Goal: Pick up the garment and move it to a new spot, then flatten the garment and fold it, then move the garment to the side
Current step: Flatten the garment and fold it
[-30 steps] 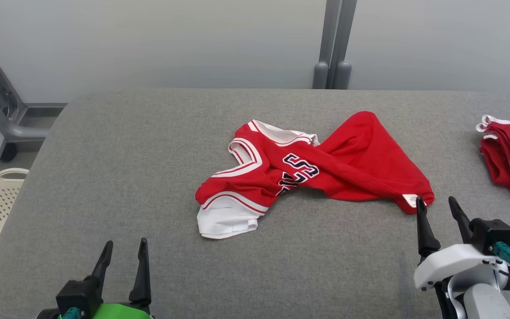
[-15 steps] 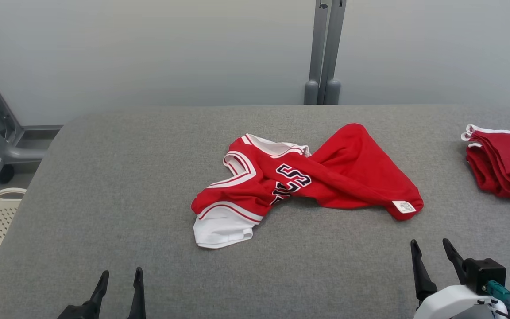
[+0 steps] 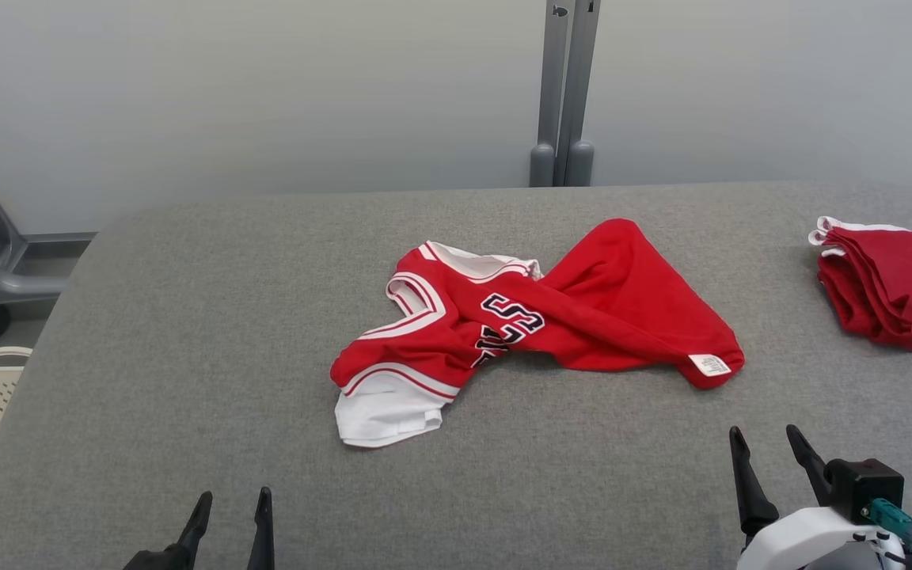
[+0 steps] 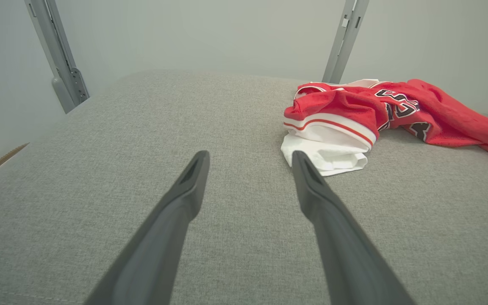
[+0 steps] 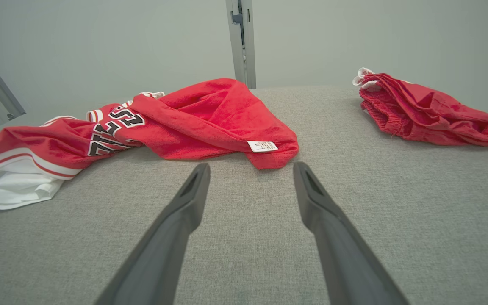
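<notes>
While the red and white garment (image 3: pixel 598 317) lies crumpled in the middle of the grey bench (image 3: pixel 187 317), the jaws of both arms are spread wide, holding nothing.

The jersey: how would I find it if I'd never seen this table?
Find the grey table. A crumpled red jersey lies in its middle. Unlike the folded red pile at the right edge, it shows dark letters and a white panel.

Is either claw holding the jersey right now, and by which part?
Nothing held: left claw and right claw are open and apart from the jersey.
</notes>
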Controlling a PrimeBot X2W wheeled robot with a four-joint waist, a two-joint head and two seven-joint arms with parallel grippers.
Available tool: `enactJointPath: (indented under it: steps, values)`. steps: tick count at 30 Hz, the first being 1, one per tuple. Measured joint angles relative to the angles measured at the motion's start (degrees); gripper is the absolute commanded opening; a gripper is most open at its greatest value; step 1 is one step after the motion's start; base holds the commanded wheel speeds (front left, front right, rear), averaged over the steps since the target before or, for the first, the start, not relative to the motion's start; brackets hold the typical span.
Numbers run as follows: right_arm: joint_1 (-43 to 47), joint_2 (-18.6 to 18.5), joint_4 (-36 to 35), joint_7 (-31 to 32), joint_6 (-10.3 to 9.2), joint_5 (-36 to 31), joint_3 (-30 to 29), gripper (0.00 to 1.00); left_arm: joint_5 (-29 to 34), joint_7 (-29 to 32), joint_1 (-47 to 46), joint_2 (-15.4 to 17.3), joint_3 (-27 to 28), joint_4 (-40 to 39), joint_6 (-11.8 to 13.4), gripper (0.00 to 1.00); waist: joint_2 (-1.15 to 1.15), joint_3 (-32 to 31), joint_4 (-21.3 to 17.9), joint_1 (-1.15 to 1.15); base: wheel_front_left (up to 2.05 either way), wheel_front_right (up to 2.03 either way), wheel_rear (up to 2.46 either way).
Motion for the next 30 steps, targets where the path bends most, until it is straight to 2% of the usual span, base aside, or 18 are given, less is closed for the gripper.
enactJointPath:
  steps: [16,25,30]
  values:
    - [-1.31,0.01,-0.49,1.81,0.00,-0.84,0.47,1.00,-0.97,0.23,-2.72,0.00,-1.58,3.25,-0.94,1.00,0.00,2.04,0.14,0.00,0.00,0.00,0.00]
    - [-12.33,-0.09,0.86,12.35,0.00,-8.46,-2.31,1.00,-7.03,9.25,-15.84,1.40,-7.60,9.67,-1.27,1.00,0.00,6.21,-1.04,0.00,0.00,0.00,0.00]
    - [-19.68,-2.29,3.42,12.84,0.00,-10.74,-1.41,1.00,-8.56,15.07,-24.03,4.00,-12.00,14.96,-1.38,1.00,0.00,9.89,-1.79,0.00,0.00,0.00,0.00]
